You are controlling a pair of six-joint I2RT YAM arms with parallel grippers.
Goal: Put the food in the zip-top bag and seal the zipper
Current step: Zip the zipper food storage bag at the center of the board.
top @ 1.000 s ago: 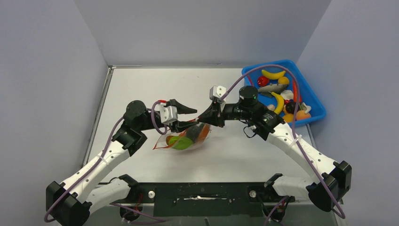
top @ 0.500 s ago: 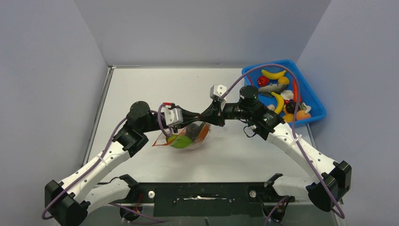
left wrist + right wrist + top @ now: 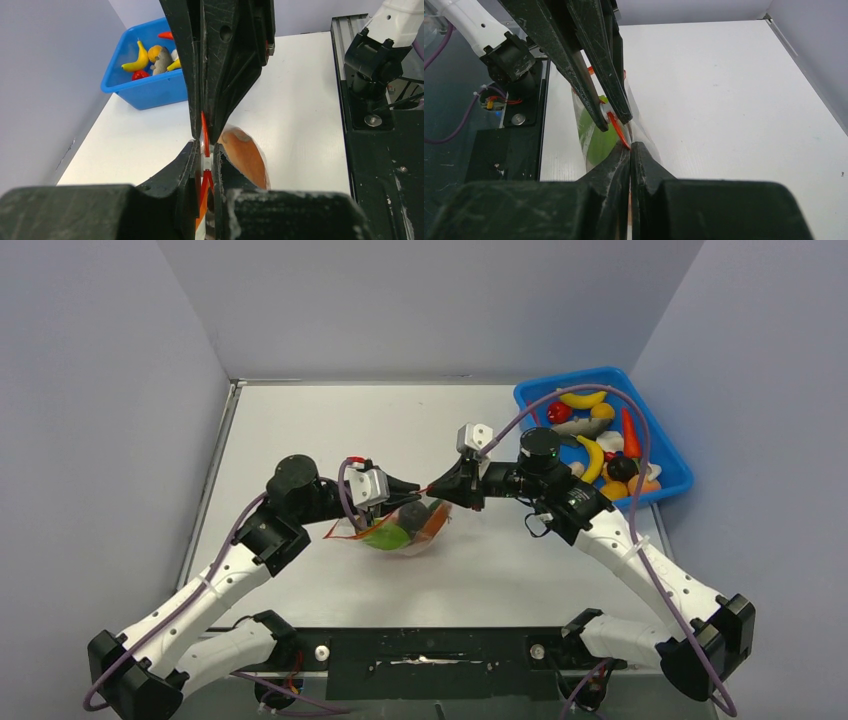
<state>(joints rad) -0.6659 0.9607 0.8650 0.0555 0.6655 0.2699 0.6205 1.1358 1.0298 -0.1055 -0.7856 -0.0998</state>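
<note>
Blue tray [image 3: 672,455] w/ spare food [image 3: 592,456] sits far R, well apart. We see L gripper [image 3: 414,487] & R gripper [image 3: 436,488] both clamped on red zipper [image 3: 204,131], tip-to-tip; bag [image 3: 408,540] sags below, green piece [image 3: 388,537] inside.

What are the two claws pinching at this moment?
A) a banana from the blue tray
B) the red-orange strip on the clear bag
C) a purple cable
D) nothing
B: the left claw and right claw are both shut on the red-orange zipper strip of the bag, tips nearly meeting.
</note>
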